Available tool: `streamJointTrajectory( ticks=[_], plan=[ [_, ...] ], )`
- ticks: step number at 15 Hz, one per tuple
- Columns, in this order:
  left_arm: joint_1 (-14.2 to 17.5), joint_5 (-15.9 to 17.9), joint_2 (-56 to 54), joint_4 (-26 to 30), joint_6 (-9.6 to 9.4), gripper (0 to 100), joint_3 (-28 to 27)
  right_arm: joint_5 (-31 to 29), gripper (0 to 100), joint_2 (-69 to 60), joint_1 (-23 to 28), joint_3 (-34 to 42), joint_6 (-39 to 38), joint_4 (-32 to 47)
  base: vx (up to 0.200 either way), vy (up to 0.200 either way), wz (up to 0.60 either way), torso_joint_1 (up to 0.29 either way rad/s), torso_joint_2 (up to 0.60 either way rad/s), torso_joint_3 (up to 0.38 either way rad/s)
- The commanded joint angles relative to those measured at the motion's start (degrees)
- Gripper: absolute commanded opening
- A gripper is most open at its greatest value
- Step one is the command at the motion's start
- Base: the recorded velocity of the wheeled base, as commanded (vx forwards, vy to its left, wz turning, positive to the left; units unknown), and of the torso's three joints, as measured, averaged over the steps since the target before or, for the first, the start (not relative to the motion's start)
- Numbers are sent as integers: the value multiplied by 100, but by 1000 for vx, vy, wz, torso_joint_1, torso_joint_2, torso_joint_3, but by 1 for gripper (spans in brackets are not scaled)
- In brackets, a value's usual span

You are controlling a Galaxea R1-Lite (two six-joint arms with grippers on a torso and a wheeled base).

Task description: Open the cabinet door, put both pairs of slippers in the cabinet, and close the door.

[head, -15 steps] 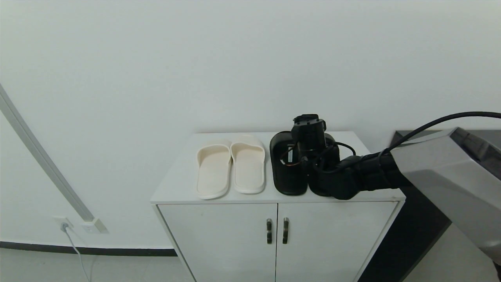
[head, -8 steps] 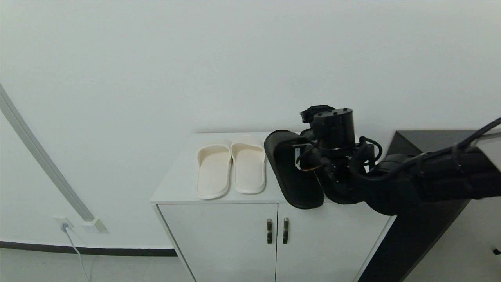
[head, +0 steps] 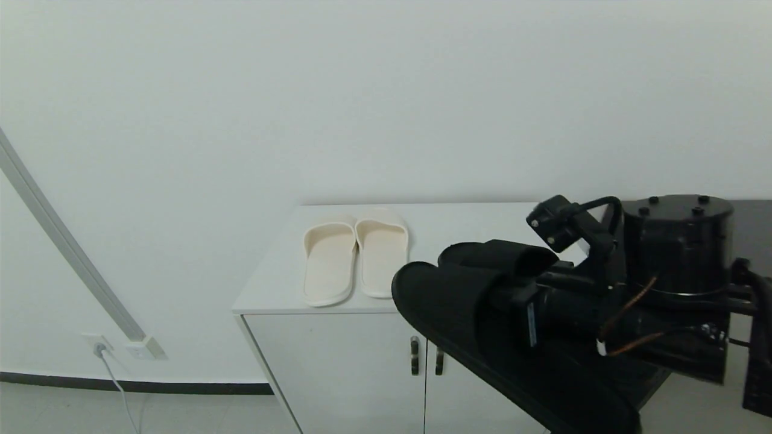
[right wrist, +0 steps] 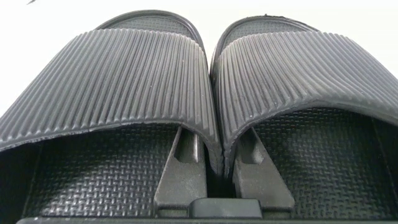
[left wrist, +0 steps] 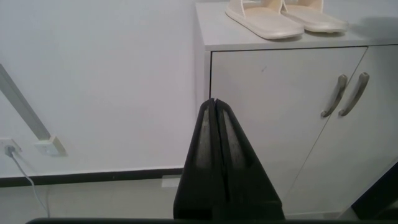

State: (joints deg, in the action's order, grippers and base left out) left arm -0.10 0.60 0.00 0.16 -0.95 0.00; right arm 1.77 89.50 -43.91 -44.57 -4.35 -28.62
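The right end effector [right wrist: 217, 155] pinches the black slippers [head: 476, 307] by their inner walls (a thin hold); one could slip out. The cabinet doors [head: 338, 374], at eight o'clock from them, are shut, blocking entry.

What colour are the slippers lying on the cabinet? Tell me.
Cream slippers, clearest in the head view.

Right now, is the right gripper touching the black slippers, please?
Touching. The right wrist view shows the right gripper with one finger inside each of the black slippers, pinching their adjoining side walls together.
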Motion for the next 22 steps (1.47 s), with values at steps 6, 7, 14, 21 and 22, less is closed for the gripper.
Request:
streamJointTrajectory(
  ticks=[6,7,14,21,22],
  plan=[
    [1,2,9,2,-2,0,0,649,0,-741,-12,818,215,-29,0,0,0,0,0,0],
    [1,11,9,2,-2,0,0,649,0,-750,-12,818,215,-29,0,0,0,0,0,0],
    [1,11,9,2,-2,0,0,641,0,-741,-12,915,233,-29,-171,0,0,3,1,1],
    [1,11,9,2,-2,0,0,658,0,-724,-12,1029,391,-38,0,0,0,0,0,0],
    [1,11,9,2,-2,0,0,658,0,-733,-12,1029,382,-38,0,0,0,0,0,0]
  ],
)
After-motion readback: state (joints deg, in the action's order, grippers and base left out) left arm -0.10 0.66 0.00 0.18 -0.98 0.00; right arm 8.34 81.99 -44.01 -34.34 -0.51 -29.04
